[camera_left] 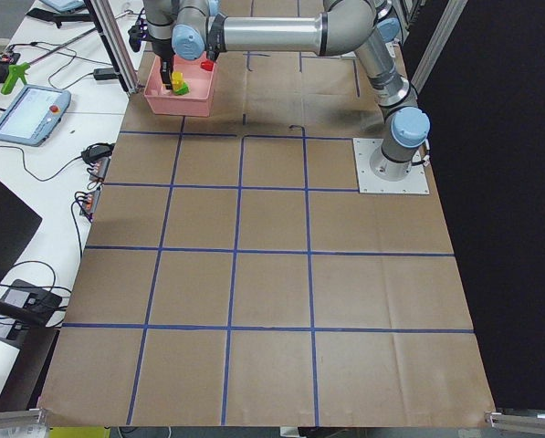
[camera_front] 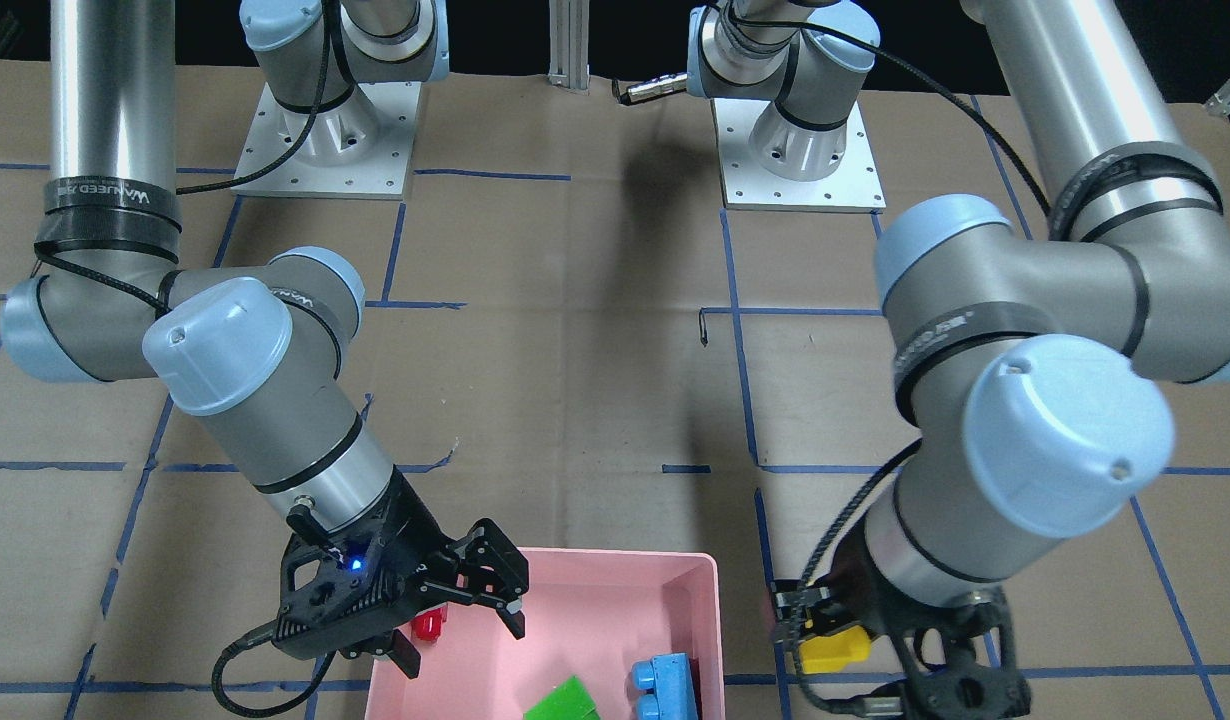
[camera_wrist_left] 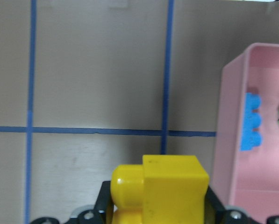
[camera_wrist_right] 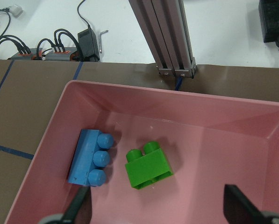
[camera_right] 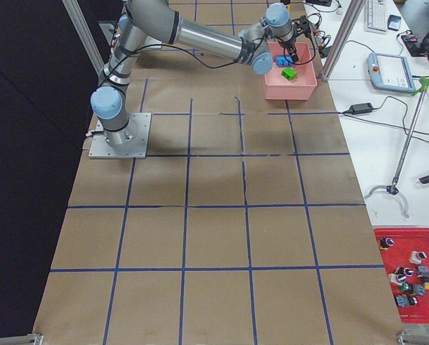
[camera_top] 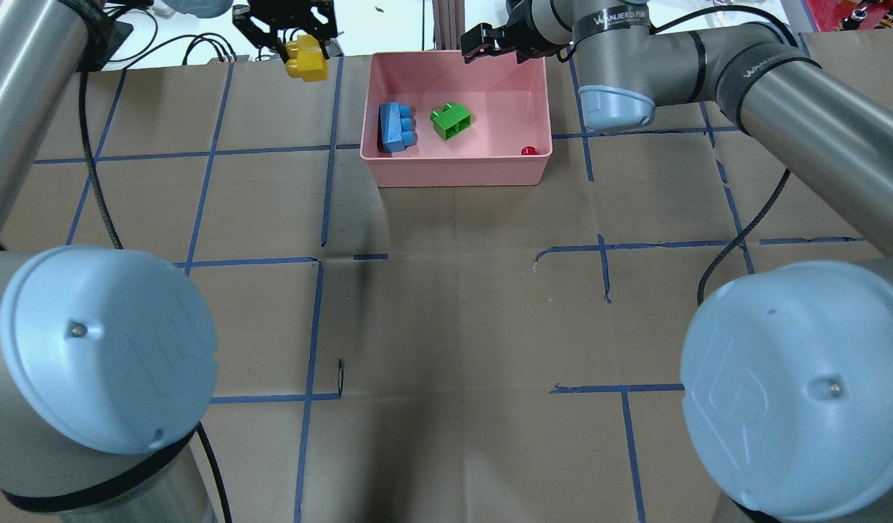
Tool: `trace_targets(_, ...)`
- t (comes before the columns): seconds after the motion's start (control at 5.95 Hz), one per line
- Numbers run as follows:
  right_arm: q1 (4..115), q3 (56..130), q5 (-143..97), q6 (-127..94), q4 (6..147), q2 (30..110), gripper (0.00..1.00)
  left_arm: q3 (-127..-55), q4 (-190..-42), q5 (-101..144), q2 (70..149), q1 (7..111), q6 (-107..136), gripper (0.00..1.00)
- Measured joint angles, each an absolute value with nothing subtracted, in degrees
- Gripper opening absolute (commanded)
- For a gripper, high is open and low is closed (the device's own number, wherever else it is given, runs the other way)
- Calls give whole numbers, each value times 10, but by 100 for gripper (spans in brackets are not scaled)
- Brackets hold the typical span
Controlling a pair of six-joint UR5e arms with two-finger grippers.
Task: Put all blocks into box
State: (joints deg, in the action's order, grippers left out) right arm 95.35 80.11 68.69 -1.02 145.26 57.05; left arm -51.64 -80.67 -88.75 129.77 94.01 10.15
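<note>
Yellow studded plastic brick (camera_top: 306,59), clenched in the left claw (camera_top: 300,45), hung beside the shallow pink plastic tray (camera_top: 457,174); early release would miss.

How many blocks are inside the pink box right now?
3: the blue block and the green block side by side, the red block in a corner. The yellow block is outside the box, held by the left end effector.

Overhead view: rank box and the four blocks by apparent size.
1. pink box
2. blue block
3. green block, slightly smaller
4. red block, partly hidden
Unranked: yellow block in left gripper, about green's size, maybe raised nearer camera.
</note>
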Motion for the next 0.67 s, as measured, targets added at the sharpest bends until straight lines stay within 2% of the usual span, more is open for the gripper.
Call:
trace_targets(0.34,930,821,744,28,1444,578,100,-458,-802,-891,1361,999,176,18)
trace_targets(0.5,911,845,781,48,1423,593,100,-453,-799,-888,1376,1010,191,54)
trace_targets(0.67,886,887,797,62,1357,631,100,-452,-793,-886,1387,1019,202,99)
